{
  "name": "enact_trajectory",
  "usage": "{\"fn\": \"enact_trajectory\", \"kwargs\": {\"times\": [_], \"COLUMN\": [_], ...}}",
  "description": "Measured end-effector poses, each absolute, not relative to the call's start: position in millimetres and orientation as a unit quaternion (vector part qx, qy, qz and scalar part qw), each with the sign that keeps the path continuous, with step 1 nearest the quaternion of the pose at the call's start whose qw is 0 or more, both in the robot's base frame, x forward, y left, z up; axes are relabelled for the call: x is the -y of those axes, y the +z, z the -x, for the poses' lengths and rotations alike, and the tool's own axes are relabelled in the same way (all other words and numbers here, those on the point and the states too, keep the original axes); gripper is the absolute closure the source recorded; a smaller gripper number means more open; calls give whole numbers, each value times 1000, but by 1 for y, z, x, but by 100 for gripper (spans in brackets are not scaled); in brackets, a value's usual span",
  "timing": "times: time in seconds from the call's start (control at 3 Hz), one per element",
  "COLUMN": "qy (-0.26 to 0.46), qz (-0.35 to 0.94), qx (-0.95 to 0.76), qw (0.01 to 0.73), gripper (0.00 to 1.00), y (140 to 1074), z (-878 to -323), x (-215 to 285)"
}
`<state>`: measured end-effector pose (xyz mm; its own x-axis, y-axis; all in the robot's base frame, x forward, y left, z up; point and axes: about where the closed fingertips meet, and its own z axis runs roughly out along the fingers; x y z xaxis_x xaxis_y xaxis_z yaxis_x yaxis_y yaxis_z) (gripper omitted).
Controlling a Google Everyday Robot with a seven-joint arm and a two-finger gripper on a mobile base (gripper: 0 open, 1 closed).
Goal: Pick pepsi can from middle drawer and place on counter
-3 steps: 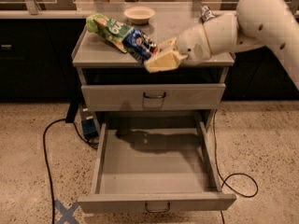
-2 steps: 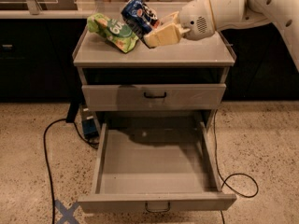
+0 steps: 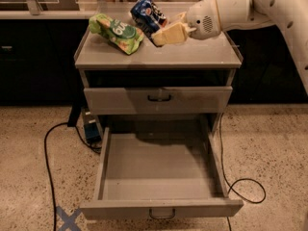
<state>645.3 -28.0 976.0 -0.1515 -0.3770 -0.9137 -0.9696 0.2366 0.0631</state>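
Camera view: the white arm reaches in from the right, and its pincer (image 3: 158,29) is over the front of the bench (image 3: 192,57), clamped on the pepsi can (image 3: 147,13). The can is tilted, top leaning left; I cannot tell whether it touches the bench. Just left of it lies 1 green snack bag (image 3: 115,32). Below, the upper drawer front (image 3: 192,100) is closed and the middle drawer (image 3: 159,170) is pulled fully out. A black cable (image 3: 48,172) trails on the floor.
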Motion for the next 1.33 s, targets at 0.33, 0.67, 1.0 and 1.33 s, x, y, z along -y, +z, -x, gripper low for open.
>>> {"fn": "enact_trajectory", "kwargs": {"times": [0.33, 0.67, 1.0, 1.33], "qy": [350, 339, 326, 310], "qz": [468, 430, 402, 378], "qx": [-700, -729, -752, -767], "qw": [410, 411, 408, 416], "gripper": [100, 100, 100, 100], "y": [953, 926, 901, 887], "z": [-699, -752, -788, -814], "x": [47, 65, 76, 91]}}
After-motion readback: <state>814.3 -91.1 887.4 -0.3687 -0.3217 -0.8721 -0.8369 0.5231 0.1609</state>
